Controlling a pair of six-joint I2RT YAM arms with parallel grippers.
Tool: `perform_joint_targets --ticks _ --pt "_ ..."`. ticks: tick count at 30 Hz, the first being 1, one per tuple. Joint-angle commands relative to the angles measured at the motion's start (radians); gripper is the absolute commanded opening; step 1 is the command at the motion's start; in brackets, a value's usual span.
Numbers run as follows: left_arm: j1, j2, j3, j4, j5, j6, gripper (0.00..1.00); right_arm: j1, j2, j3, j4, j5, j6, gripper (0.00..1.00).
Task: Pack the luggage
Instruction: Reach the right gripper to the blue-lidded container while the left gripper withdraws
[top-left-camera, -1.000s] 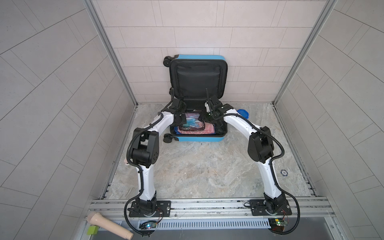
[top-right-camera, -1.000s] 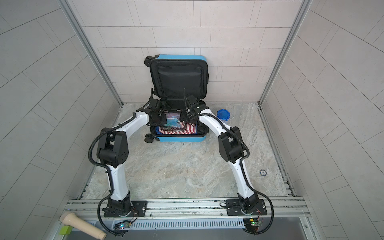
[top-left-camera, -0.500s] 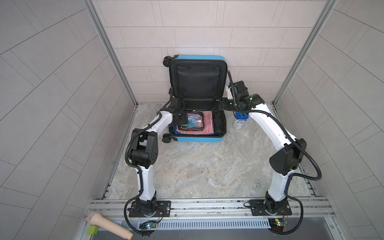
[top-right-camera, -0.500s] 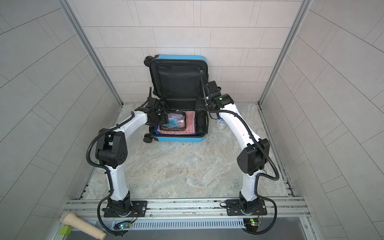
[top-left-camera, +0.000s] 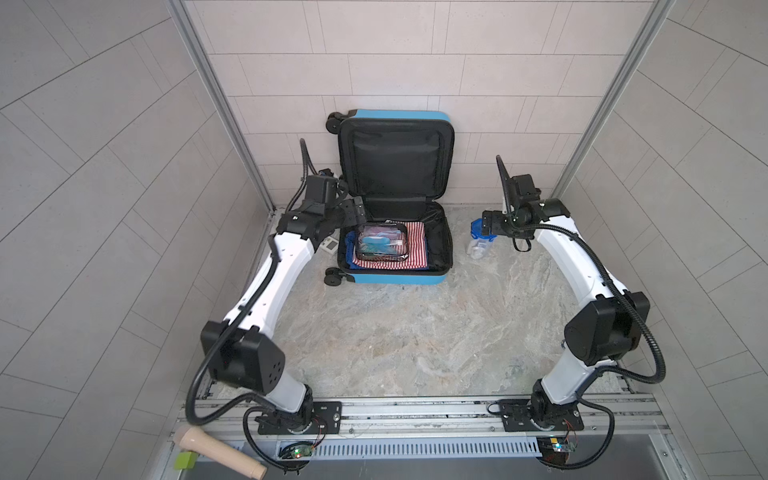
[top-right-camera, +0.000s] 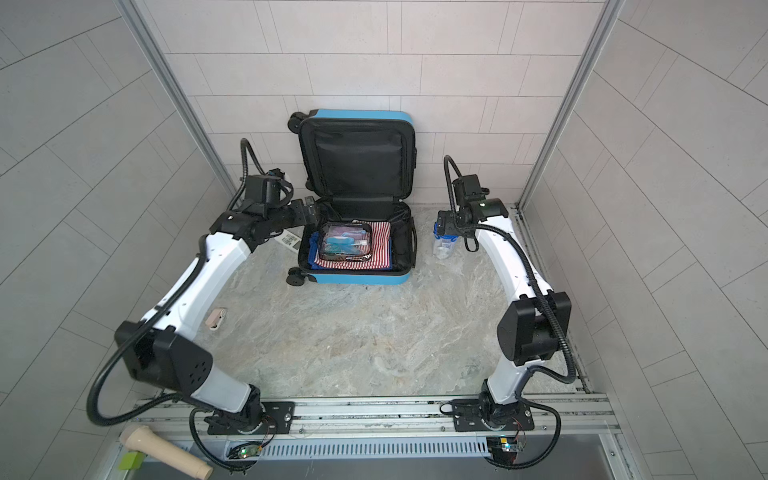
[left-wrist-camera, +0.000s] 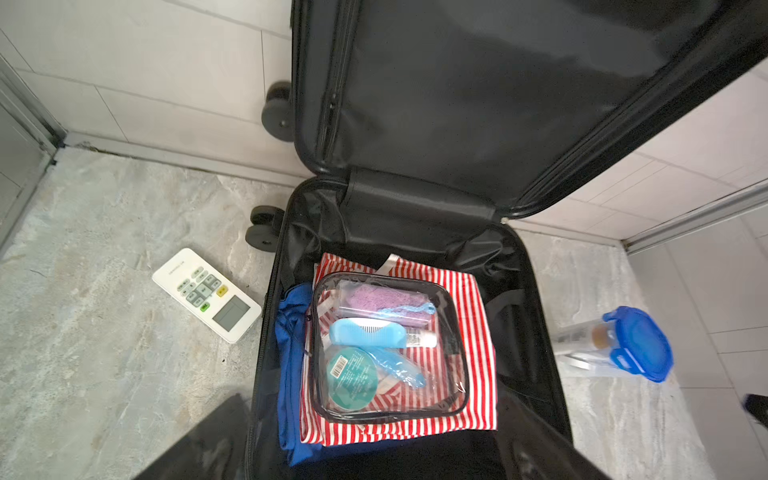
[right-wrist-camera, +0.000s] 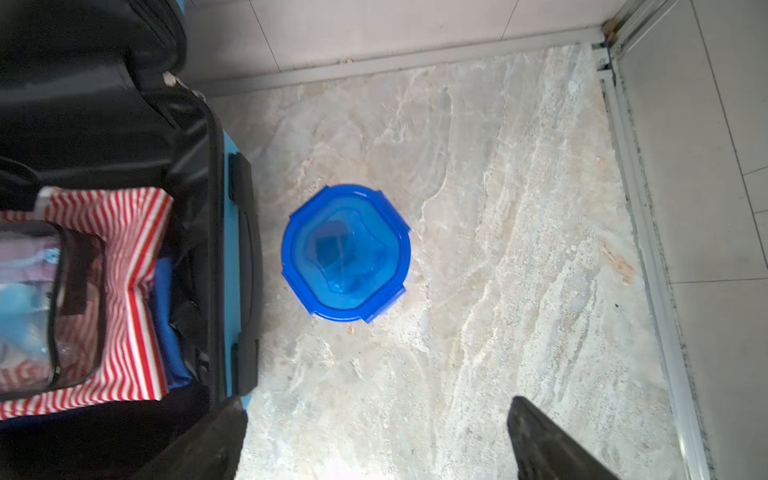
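Note:
The luggage (top-left-camera: 395, 280) (top-right-camera: 357, 279) lies open on the floor, its black-lined lid (left-wrist-camera: 415, 104) leaning on the back wall. Inside, a clear black-trimmed pouch (top-left-camera: 380, 243) (left-wrist-camera: 386, 345) rests on red-striped cloth (left-wrist-camera: 478, 374) over blue cloth. My left gripper (top-left-camera: 359, 212) (left-wrist-camera: 374, 465) hovers open at the case's left rim, holding nothing. My right gripper (top-left-camera: 488, 222) (right-wrist-camera: 378, 457) hangs open above a clear container with a blue lid (top-left-camera: 480, 232) (right-wrist-camera: 345, 253) standing just right of the case.
A white remote control (left-wrist-camera: 205, 295) (top-right-camera: 291, 240) lies on the floor left of the case, under the left arm. A small beige object (top-right-camera: 216, 318) sits by the left wall. Tiled walls close in on three sides. A wooden mallet (top-left-camera: 216, 449) lies by the front rail.
Both grippers have opened. The left one let go of the pouch and drew back to the left rim. The right arm swung out of the case to above the blue-lidded container.

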Motion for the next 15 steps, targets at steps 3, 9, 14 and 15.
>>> perform_joint_targets --ticks 3,9,14,15 --pt "-0.068 -0.172 -0.208 0.059 0.016 -0.054 0.99 0.005 0.048 0.030 -0.112 0.007 -0.051 1.00" --pt "-0.175 -0.354 -0.504 0.201 -0.014 -0.175 1.00 0.045 0.146 0.040 -0.126 0.025 -0.069 1.00" --pt "-0.223 -0.391 -0.590 0.214 -0.022 -0.197 1.00 0.048 0.222 0.106 -0.141 0.065 -0.064 1.00" --pt "-0.232 -0.397 -0.602 0.214 -0.022 -0.200 1.00 0.047 0.237 0.125 -0.146 0.079 -0.062 1.00"
